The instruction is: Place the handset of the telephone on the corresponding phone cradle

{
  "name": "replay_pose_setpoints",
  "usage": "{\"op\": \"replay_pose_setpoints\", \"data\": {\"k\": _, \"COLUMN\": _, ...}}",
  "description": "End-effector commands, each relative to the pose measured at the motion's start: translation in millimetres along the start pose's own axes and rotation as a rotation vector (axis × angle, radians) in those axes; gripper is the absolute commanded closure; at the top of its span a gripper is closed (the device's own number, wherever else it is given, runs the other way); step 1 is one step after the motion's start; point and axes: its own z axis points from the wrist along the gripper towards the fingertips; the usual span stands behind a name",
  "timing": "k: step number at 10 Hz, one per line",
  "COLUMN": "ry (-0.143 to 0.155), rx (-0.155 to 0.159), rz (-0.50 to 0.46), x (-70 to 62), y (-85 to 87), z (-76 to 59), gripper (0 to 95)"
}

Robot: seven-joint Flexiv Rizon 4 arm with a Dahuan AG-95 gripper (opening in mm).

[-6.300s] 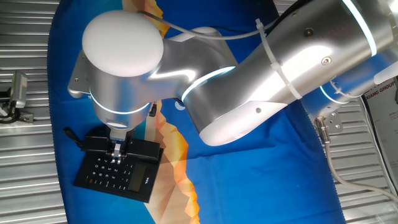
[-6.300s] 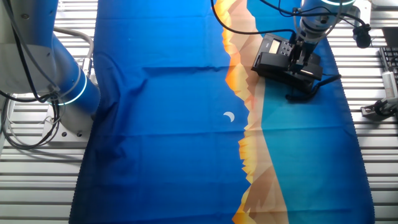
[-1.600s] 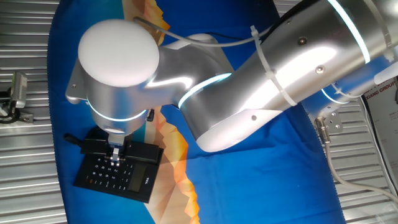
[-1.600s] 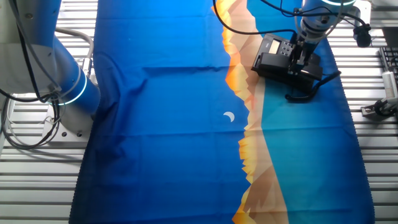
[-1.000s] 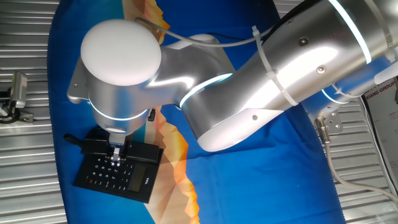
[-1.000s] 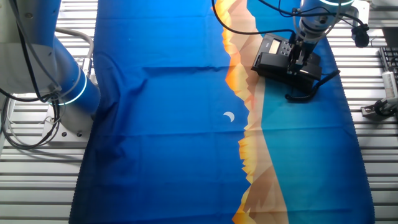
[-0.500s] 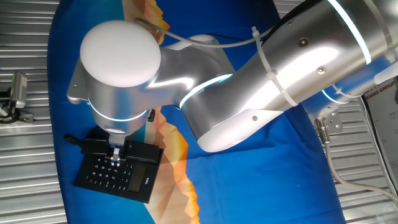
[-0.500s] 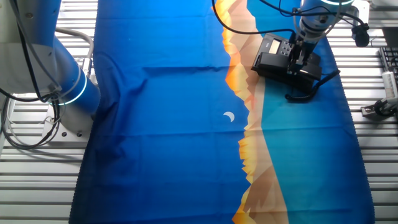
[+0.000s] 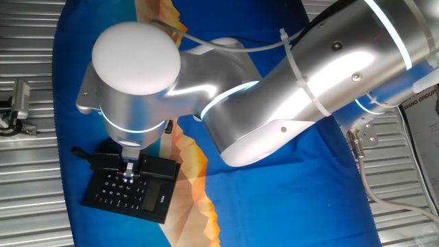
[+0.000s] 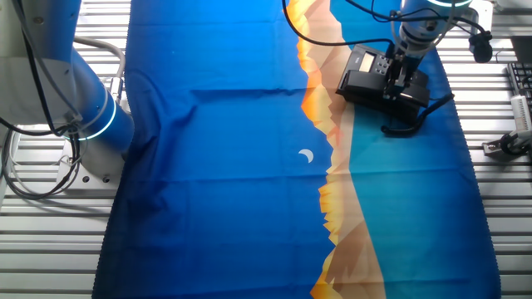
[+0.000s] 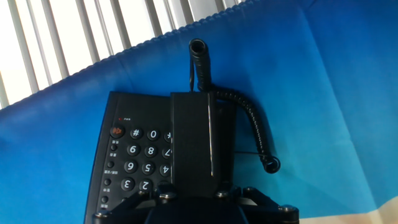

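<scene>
The black telephone base [image 11: 127,158] lies on the blue cloth, its pale-marked keys showing. It also shows in one fixed view [image 9: 127,195] and the other fixed view [image 10: 359,71]. The handset [image 11: 198,140], a long black bar, lies along the base's right side over the phone cradle, which it hides. My gripper [image 11: 196,194] is at the handset's middle. The coiled cord [image 11: 256,130] curves off to the right. In the fixed views the gripper [image 9: 127,171] [image 10: 397,73] stands straight down over the phone, on the handset [image 9: 104,161] [image 10: 405,98]. I cannot tell whether the handset rests in the cradle.
A blue cloth [image 10: 233,149] with an orange mountain print covers the table. My big silver arm [image 9: 274,82] spans one fixed view. Slatted metal [image 9: 27,178] lies beyond the cloth's edge. A small clamp [image 9: 17,103] sits at the left, another device [image 10: 507,143] at the right.
Almost nothing. The arm's elbow joint has drifted slightly to the right in one fixed view. The gripper, handset and base stay in the same place.
</scene>
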Motion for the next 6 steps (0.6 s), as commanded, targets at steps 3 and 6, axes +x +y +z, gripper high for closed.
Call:
{"op": "replay_pose_setpoints", "data": {"k": 3, "ry": -0.002, "rx": -0.001, "rz": 0.0, "x": 1.2, "y": -0.2, "z": 1.5, "gripper": 95.0}}
{"op": "replay_pose_setpoints", "data": {"k": 6, "ry": -0.004, "rx": -0.001, "rz": 0.0, "x": 2.9, "y": -0.5, "z": 2.9, "gripper": 95.0}}
